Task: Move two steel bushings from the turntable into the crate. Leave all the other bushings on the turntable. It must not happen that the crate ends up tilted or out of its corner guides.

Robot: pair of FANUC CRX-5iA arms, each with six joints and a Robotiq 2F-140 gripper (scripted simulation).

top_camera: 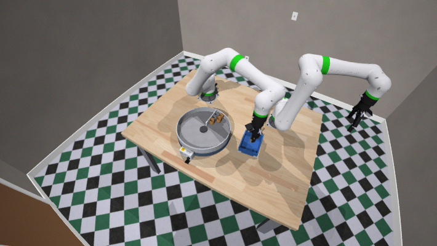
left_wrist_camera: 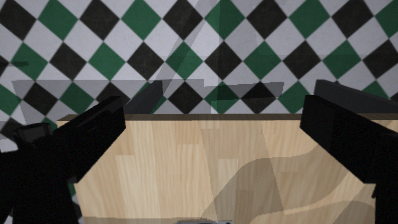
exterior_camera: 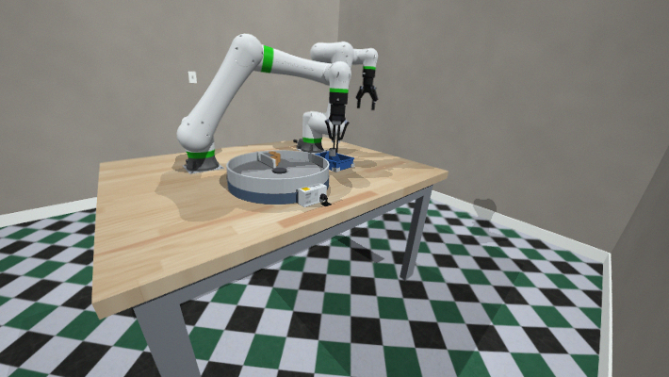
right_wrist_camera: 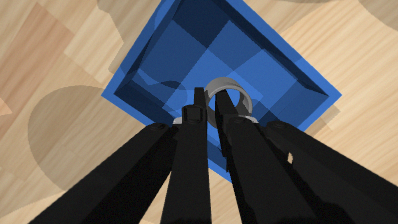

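One steel bushing, R jaws: nearly closed; R gripper [top_camera: 253,138] [exterior_camera: 335,149] [right_wrist_camera: 211,94] pinches steel bushing [exterior_camera: 333,152] [right_wrist_camera: 224,83] by its wall, 1 finger inside bore, 1 outside.
Handling: prob. heavy for size, rigid, smooth; may swivel on 1-wall grip. Keep wall pinch, bore clear of rim.
Crate [top_camera: 248,153] [exterior_camera: 346,164] [right_wrist_camera: 300,61]: under bushing, looks level, betw. turntable & RH short edge of surface [top_camera: 271,194] [exterior_camera: 165,200] [left_wrist_camera: 165,185] [right_wrist_camera: 300,25], top view. Lower gently, no wall contact. Other contents: can't confirm, partly hidden.
Turntable [top_camera: 204,150] [exterior_camera: 278,184]: toward LH corner; copper bushings [top_camera: 220,118] [exterior_camera: 275,157] stay.
L gripper [top_camera: 352,124] [exterior_camera: 366,107] [left_wrist_camera: 214,110]: wide open, nothing held, high past far RH corner.
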